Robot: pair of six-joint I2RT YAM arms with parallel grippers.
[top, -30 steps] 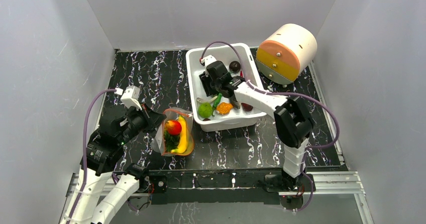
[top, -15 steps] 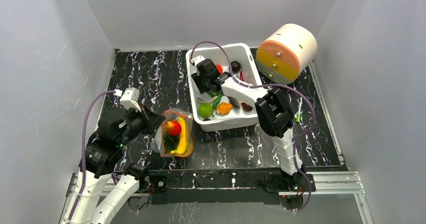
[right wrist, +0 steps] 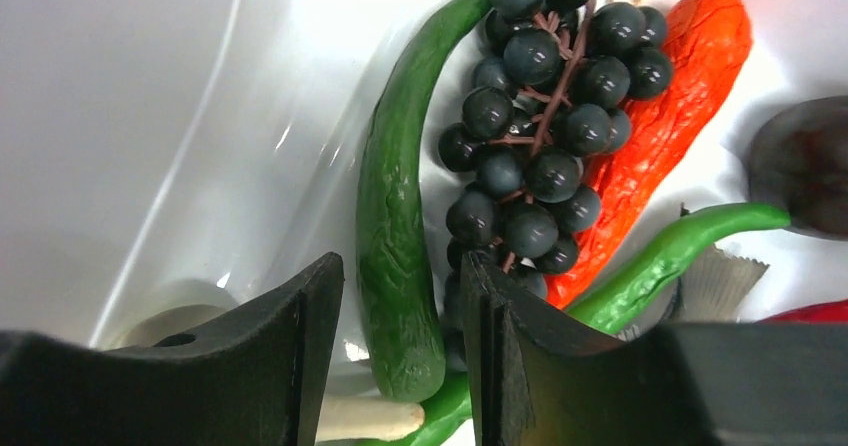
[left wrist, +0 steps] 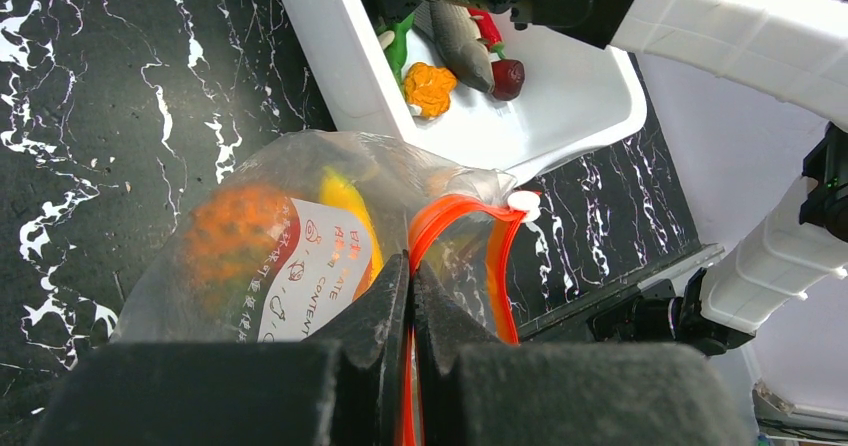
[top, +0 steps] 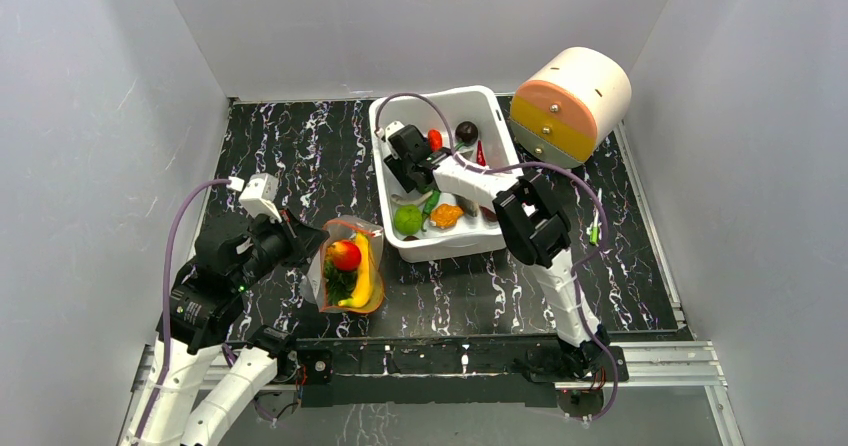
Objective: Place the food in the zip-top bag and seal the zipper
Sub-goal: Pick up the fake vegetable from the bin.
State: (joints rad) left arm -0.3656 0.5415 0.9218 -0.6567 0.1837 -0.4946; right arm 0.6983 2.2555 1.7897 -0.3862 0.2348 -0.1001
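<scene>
Left claw (left wrist: pixel 410 301) pinched tight on the zipper (left wrist: pixel 455 211) of the bag (left wrist: pixel 250 236). The bag holds apple (top: pixel 346 254) and banana (top: pixel 364 281), and sits at 8 o'clock from the bin (top: pixel 385 136). Right claw (right wrist: pixel 400 286) half-wide inside the bin, straddling a green vegetable (right wrist: pixel 390 216), grapes (right wrist: pixel 540 156) at 1 o'clock.

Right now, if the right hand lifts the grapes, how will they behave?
The grapes are many small round beads on thin stems, so the bunch may sag or swing rather than stay stiff. Their glossy skins look slippery; a grip could slip. Being lumpy, it probably will not roll far.
</scene>
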